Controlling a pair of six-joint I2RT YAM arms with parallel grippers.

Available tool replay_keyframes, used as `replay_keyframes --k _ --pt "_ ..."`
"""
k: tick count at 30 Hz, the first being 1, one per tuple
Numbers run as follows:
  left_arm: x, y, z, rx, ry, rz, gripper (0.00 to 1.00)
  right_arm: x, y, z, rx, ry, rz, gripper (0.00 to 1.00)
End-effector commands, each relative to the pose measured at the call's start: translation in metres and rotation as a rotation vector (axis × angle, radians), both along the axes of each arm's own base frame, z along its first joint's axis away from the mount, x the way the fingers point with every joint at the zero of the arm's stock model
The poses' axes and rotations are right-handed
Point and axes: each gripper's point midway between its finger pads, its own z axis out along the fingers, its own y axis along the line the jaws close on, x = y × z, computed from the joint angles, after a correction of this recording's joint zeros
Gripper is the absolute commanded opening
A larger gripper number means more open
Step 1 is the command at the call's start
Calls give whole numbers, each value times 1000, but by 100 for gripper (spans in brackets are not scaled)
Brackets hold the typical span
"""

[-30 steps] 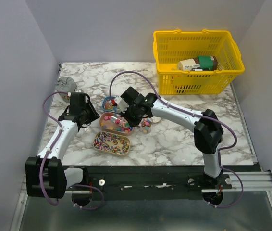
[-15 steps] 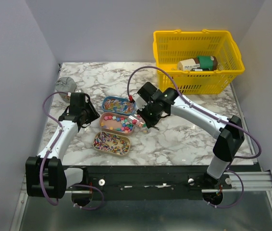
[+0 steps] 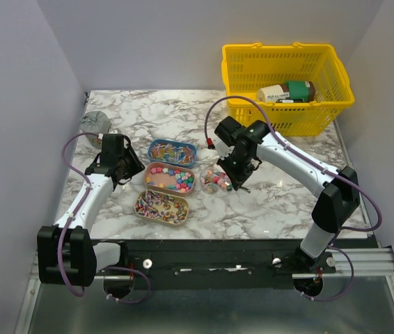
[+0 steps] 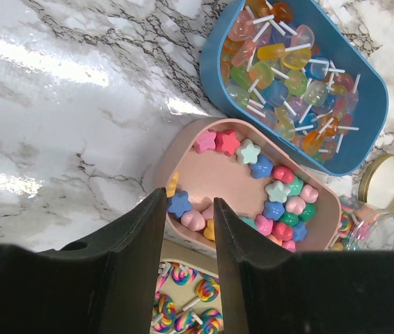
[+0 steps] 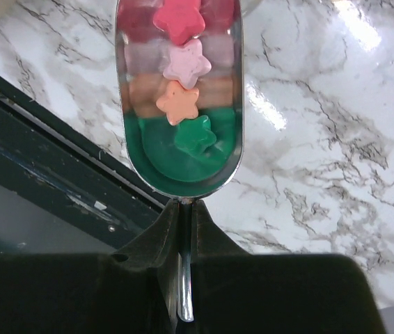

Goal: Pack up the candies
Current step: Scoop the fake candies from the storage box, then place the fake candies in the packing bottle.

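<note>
Right wrist view shows the right pincer (image 5: 183, 233) pressed together on the thin handle of the silver scoop (image 5: 177, 170), with four star-shaped candies (image 5: 188, 61) lying in a row in the bowl: red, pink, orange and green. The loaded bowl hangs over bare marble table (image 5: 322, 139).

Handling, as a judgement: the candies look light, hard and smooth, so they should slide and roll at the least tilt. They are too small to pinch singly, so the handle is the sound place to hold, with the bowl kept level until it is over its target.

Position: on the top external view the right pincer stands to the right of the pink tray (image 4: 218, 182), with the glass jar (image 4: 390, 235) between the two. More star candies lie loose in the pink tray, mostly toward its left end and middle, and a few show in the jar.

Left pincer (image 4: 190, 226) is spread and holds nothing, poised over the left end of the pink tray. Whether its fingers (image 4: 138, 240) touch the rim cannot be told
</note>
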Motion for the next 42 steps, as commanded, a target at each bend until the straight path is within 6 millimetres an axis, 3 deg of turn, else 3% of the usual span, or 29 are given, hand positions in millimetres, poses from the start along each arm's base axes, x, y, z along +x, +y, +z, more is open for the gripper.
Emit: replay_keyframes --k 1,17,30,42 --pt "-1 0 -1 -13 -7 2 45 -4 -16 9 -58 37 -37 1" --pt "-5 2 -1 -1 -2 4 45 -10 -10 8 -38 103 -18 1" --pt "-5 1 2 -3 -13 -2 45 4 -4 4 -67 95 -11 1" --pt "-5 -2 0 -15 -9 -13 45 4 -3 1 -72 105 0 1"
